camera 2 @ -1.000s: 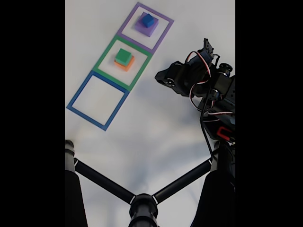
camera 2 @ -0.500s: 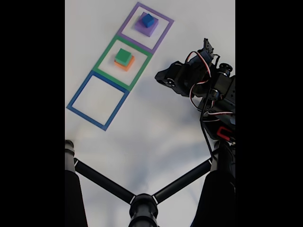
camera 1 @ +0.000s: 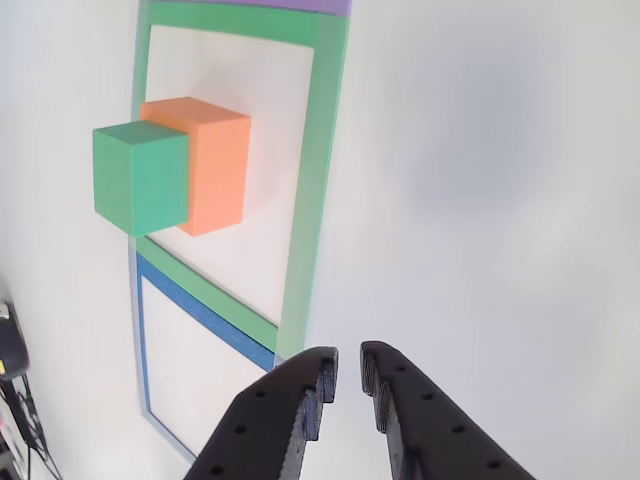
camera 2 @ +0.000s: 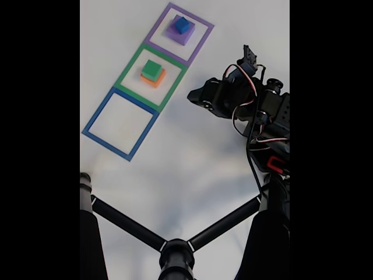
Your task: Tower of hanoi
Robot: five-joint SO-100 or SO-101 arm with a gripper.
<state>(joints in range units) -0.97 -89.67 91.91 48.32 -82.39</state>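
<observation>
My hand (camera 1: 343,375) comes into the other view from 6 o'clock with its 2 fingers (camera 1: 300,400) nearly pressed together, only a thin slit between the tips, and nothing pinched. In the fixed view my hand (camera 2: 195,98) hangs over the bare white table (camera 2: 192,163), well apart from every block, at about 3 o'clock of the green frame.

Nearest me in the other view is the blue frame (camera 1: 200,310) at 9 o'clock of my fingertips, with nothing inside it. Beyond it, toward 11 o'clock, the green frame (camera 1: 325,150) holds the orange block (camera 1: 215,165) with the smaller green block (camera 1: 140,178) stacked on it. In the fixed view the green block (camera 2: 151,69) sits shifted toward 11 o'clock on the orange block (camera 2: 156,79), not centred. Farthest, at 12 o'clock in that view, the purple frame (camera 2: 198,23) holds the purple block (camera 2: 177,35) with the blue block (camera 2: 182,24) on top.

My worry is the slit between my fingers: if I go down on any top block like this, I judge the tips would land on it and shove it rather than straddle it. The green block, being off-centre, could slide off the orange one or drag it across the frame line. I also think a low approach from the side could clip the lower block and topple the pair of 2.
</observation>
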